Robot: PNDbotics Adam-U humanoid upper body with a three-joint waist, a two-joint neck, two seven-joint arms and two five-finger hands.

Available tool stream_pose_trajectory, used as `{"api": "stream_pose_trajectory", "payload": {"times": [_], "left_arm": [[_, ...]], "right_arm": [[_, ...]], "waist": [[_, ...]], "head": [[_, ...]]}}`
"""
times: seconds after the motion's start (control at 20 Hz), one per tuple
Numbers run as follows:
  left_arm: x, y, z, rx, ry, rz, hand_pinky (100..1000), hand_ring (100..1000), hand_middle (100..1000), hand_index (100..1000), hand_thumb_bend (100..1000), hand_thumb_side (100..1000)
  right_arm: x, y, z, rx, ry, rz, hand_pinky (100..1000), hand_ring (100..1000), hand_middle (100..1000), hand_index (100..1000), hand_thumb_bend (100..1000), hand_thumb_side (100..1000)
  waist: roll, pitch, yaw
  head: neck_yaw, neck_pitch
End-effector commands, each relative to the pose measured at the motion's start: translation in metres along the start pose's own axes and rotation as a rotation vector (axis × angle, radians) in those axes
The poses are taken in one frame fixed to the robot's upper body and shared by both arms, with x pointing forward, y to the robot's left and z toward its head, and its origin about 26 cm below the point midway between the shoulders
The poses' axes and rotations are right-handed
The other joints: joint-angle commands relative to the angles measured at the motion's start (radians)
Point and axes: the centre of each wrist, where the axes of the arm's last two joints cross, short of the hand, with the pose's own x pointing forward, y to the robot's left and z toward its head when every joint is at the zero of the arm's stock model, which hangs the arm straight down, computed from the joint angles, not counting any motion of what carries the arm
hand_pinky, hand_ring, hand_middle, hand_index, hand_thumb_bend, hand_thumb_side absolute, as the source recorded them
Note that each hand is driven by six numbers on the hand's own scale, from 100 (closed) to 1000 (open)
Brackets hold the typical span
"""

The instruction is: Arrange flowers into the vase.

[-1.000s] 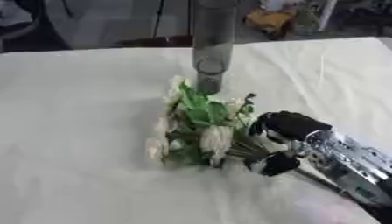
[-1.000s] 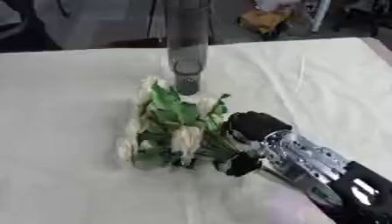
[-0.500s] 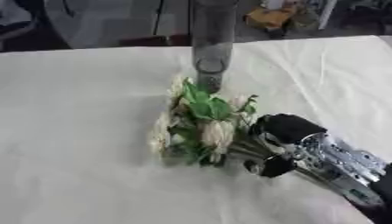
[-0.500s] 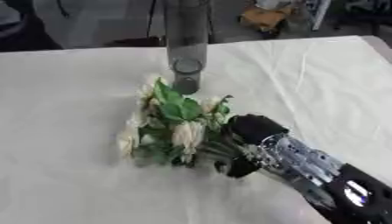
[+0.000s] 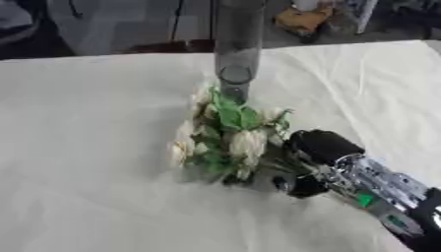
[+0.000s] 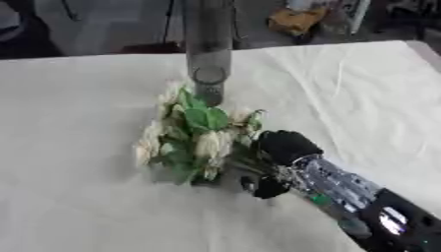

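Note:
A bunch of white flowers with green leaves [image 5: 226,142] lies on the white tablecloth just in front of a tall grey vase [image 5: 237,54]. My right hand [image 5: 314,150] comes in from the lower right and sits against the bunch's right side, at the stems. Its fingers curl down around the stem end, with the thumb [image 5: 297,185] showing below. The flower heads point toward the vase and to the left. My left hand shows in neither view.
The white cloth [image 5: 86,123] covers the table, with folds at the right. Beyond the far edge stand dark furniture and an orange object [image 5: 301,19]. Bare cloth lies to the left of the flowers.
My right hand has slid slightly left into the bunch and is still partly open around the stems. The flowers have shifted a little.

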Motion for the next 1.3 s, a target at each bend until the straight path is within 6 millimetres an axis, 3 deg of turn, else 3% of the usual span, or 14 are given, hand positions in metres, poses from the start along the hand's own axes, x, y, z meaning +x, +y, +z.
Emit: {"api": "stream_pose_trajectory", "payload": {"times": [0.05, 0.35, 0.5, 0.7, 1.3], "left_arm": [[0.007, 0.002, -0.007, 0.006, -0.039, 0.006, 805, 918, 949, 977, 100, 1000], [0.007, 0.002, -0.008, 0.003, -0.042, 0.01, 806, 918, 949, 977, 100, 1000], [0.007, 0.002, -0.008, 0.004, -0.043, 0.01, 805, 917, 947, 976, 100, 1000], [0.007, 0.002, -0.008, 0.005, -0.042, 0.011, 803, 915, 945, 975, 100, 1000], [0.007, 0.003, -0.008, 0.005, -0.038, 0.007, 802, 913, 944, 975, 100, 1000]], "right_arm": [[-0.005, -0.004, -0.001, -0.042, 0.034, 0.004, 524, 683, 640, 760, 323, 564], [-0.005, 0.0, -0.004, -0.037, 0.035, -0.007, 493, 637, 618, 752, 283, 515], [-0.006, 0.003, -0.007, -0.023, 0.041, -0.02, 441, 571, 591, 734, 244, 481], [-0.007, 0.008, -0.011, -0.003, 0.054, -0.079, 442, 525, 542, 699, 249, 447], [-0.011, 0.01, -0.016, -0.053, 0.084, -0.162, 162, 362, 386, 551, 105, 436]], "waist": [[0.001, -0.012, 0.0], [0.004, -0.009, 0.003], [0.005, -0.007, 0.006], [0.007, -0.003, 0.007], [0.007, 0.0, 0.01]], "head": [[-0.005, -0.012], [-0.013, -0.017], [-0.019, -0.016], [-0.023, -0.017], [-0.028, -0.019]]}}
